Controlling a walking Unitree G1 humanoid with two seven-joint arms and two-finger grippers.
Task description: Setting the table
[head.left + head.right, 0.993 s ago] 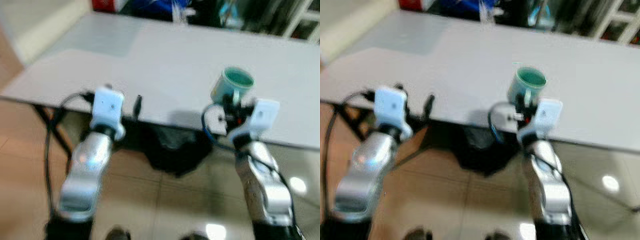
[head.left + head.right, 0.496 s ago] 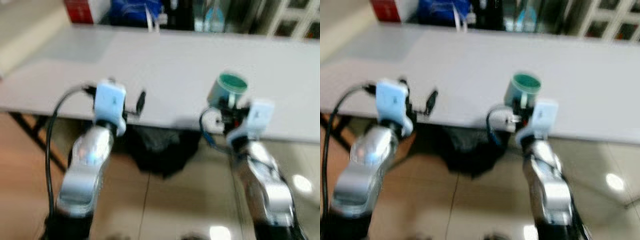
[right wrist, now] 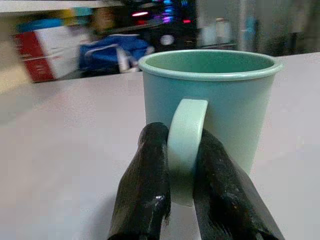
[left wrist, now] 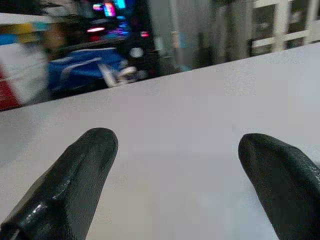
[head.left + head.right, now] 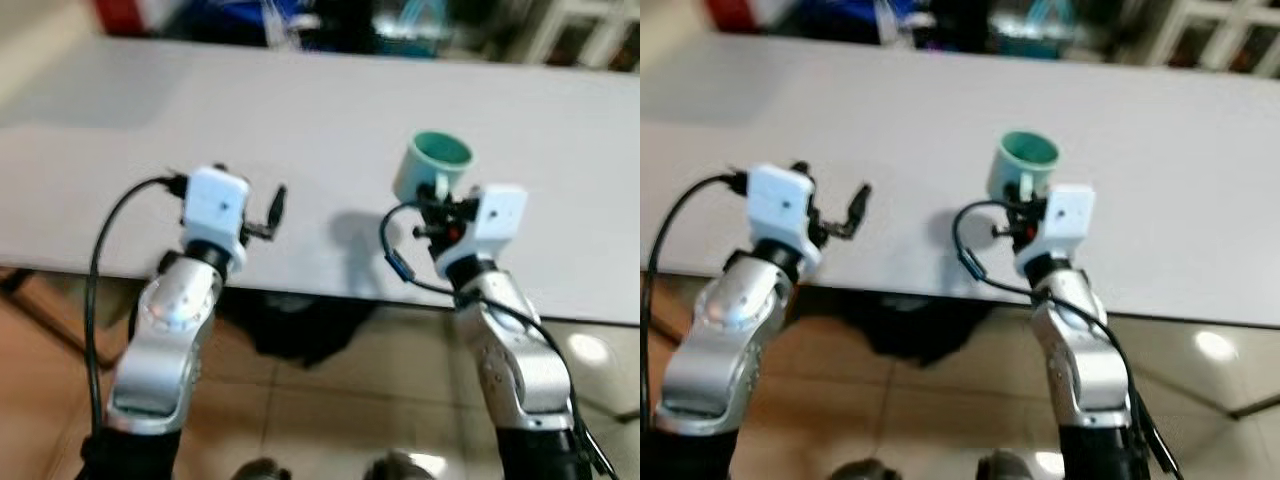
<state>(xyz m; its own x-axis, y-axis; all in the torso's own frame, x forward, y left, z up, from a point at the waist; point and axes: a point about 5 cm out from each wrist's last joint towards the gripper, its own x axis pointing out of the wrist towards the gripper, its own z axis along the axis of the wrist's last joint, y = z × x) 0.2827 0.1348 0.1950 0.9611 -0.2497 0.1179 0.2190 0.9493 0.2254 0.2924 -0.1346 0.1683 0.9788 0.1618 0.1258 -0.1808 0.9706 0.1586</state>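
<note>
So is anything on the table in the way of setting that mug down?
Nothing visible. The right gripper pinches the green mug by its handle above the white table, whose surface around and ahead looks bare.

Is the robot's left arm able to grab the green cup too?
Probably yes. The left gripper is open over the table, with bare tabletop between it and the cup. But the right gripper already pinches the cup's handle.
</note>
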